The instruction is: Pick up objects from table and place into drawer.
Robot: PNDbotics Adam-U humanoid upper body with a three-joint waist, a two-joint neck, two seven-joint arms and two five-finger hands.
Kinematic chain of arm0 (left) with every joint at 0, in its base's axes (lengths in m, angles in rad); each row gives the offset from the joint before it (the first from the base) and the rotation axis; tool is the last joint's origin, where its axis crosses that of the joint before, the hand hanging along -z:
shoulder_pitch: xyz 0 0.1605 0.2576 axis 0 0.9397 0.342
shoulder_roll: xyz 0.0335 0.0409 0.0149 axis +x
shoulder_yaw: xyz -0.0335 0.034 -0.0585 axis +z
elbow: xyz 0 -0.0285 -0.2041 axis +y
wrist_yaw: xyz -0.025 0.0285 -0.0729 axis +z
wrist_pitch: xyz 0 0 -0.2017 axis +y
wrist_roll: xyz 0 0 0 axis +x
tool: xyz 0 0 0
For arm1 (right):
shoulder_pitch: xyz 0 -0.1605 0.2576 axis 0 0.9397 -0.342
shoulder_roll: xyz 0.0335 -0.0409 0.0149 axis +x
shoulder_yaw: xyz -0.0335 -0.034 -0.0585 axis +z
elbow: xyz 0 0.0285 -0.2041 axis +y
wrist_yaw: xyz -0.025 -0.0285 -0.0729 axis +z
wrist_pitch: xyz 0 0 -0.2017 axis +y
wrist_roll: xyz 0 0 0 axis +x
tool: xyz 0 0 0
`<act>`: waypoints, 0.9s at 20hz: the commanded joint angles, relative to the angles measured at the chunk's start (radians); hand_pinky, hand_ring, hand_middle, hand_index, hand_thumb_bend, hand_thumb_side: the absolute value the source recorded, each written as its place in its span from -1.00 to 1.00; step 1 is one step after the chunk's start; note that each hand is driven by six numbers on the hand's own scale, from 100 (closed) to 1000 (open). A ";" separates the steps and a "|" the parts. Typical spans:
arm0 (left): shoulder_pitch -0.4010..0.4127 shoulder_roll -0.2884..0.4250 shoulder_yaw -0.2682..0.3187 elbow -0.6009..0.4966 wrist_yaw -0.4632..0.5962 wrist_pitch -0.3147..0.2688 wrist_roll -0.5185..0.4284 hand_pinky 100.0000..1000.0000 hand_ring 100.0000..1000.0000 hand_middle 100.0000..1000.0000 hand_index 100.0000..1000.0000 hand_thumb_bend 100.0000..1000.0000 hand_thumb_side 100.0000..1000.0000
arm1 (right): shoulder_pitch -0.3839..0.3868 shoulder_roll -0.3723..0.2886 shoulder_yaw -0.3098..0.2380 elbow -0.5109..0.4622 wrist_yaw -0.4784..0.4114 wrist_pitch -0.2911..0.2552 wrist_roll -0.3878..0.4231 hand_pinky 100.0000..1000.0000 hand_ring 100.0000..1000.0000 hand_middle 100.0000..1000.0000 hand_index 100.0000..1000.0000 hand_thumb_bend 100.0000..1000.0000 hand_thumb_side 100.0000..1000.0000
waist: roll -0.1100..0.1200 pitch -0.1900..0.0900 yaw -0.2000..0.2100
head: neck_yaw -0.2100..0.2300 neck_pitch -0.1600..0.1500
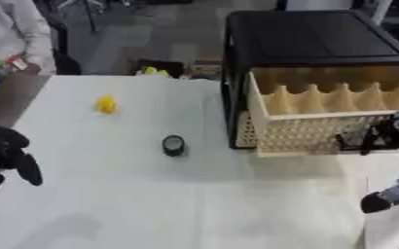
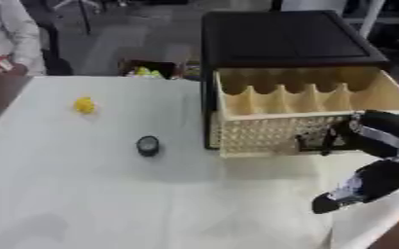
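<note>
White desk point(image 1: 152, 204) ahead, and the drawer point(image 2: 305, 131) hangs open, with the right hand point(image 2: 343, 136) curled at its front, though whether it grips anything I can't tell. Well off to its left sit a dark round object point(image 1: 173, 145) and, farther, a yellow one point(image 1: 106, 104). Left hand point(image 1: 11, 153) hangs curled and empty; a hasty reach could roll that round piece away.

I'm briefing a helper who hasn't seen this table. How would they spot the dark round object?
Start at the black cabinet with its open beige drawer. On the white table, just left of the drawer's front, lies a small dark round object. The only other loose item, a small yellow object, sits farther left and back.
</note>
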 commanded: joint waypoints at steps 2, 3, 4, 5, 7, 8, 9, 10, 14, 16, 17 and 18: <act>-0.006 0.026 0.010 -0.018 0.004 -0.001 0.004 -0.09 0.01 0.36 0.50 -1.00 0.80 | 0.001 -0.025 -0.012 -0.026 -0.023 -0.004 0.018 -1.00 -1.00 -1.00 0.13 1.00 0.17 | 0.000 -0.014 -0.002 | 0.004 -0.001; -0.007 0.026 0.010 -0.018 0.004 -0.001 0.004 -0.09 0.01 0.36 0.50 -1.00 0.80 | 0.002 -0.025 -0.013 -0.029 -0.027 -0.005 0.021 -1.00 -1.00 -1.00 0.13 1.00 0.16 | 0.000 -0.014 -0.002 | 0.004 -0.001; -0.007 0.026 0.010 -0.018 0.005 0.000 0.005 -0.09 0.01 0.36 0.50 -1.00 0.80 | 0.002 -0.025 -0.013 -0.032 -0.030 -0.005 0.024 -1.00 -1.00 -1.00 0.13 1.00 0.17 | 0.000 -0.015 -0.002 | 0.004 -0.001; -0.007 0.026 0.010 -0.018 0.005 0.000 0.005 -0.09 0.01 0.36 0.50 -1.00 0.80 | 0.002 -0.026 -0.014 -0.033 -0.032 -0.005 0.026 -1.00 -1.00 -1.00 0.14 1.00 0.17 | 0.000 -0.015 -0.002 | 0.004 -0.001; -0.008 0.026 0.009 -0.018 0.005 0.001 0.005 -0.09 0.01 0.36 0.50 -1.00 0.80 | 0.002 -0.026 -0.016 -0.034 -0.027 -0.007 0.030 -1.00 -1.00 -1.00 0.20 1.00 0.17 | -0.001 -0.015 -0.002 | 0.004 -0.002; -0.008 0.026 0.009 -0.018 0.005 0.001 0.005 -0.09 0.01 0.36 0.50 -1.00 0.80 | 0.003 -0.026 -0.016 -0.035 -0.022 -0.009 0.033 -1.00 -1.00 -1.00 0.22 1.00 0.17 | -0.001 -0.015 -0.002 | 0.004 -0.003; -0.008 0.025 0.009 -0.018 0.005 0.002 0.005 -0.09 0.01 0.36 0.50 -1.00 0.80 | 0.003 -0.026 -0.017 -0.035 -0.018 -0.012 0.035 -1.00 -1.00 -1.00 0.23 1.00 0.17 | -0.001 -0.015 -0.002 | 0.004 -0.003; -0.008 0.025 0.009 -0.018 0.005 0.001 0.005 -0.09 0.01 0.36 0.50 -1.00 0.80 | 0.003 -0.025 -0.019 -0.035 -0.014 -0.013 0.035 -1.00 -1.00 -1.00 0.30 1.00 0.16 | -0.001 -0.015 -0.001 | 0.005 -0.003; -0.007 0.026 0.009 -0.018 0.006 0.000 0.005 -0.10 0.01 0.36 0.50 -1.00 0.80 | 0.000 -0.023 -0.034 -0.043 0.000 -0.018 0.027 -1.00 -1.00 -1.00 0.48 1.00 0.16 | 0.000 -0.015 -0.002 | 0.007 -0.003; -0.007 0.026 0.009 -0.018 0.005 0.001 0.005 -0.10 0.01 0.36 0.50 -1.00 0.80 | -0.004 -0.023 -0.045 -0.045 0.003 -0.026 0.020 -1.00 -1.00 -1.00 0.51 1.00 0.16 | 0.000 -0.015 -0.003 | 0.007 -0.002; -0.007 0.026 0.009 -0.018 0.005 0.001 0.006 -0.10 0.01 0.36 0.50 -1.00 0.80 | -0.007 -0.022 -0.050 -0.046 0.002 -0.033 0.017 -1.00 -1.00 -1.00 0.52 1.00 0.15 | 0.000 -0.016 -0.003 | 0.007 -0.003; -0.007 0.026 0.009 -0.018 0.005 0.001 0.006 -0.10 0.01 0.36 0.50 -1.00 0.80 | -0.009 -0.022 -0.054 -0.046 0.000 -0.039 0.015 -1.00 -1.00 -1.00 0.53 1.00 0.15 | 0.000 -0.016 -0.004 | 0.008 -0.003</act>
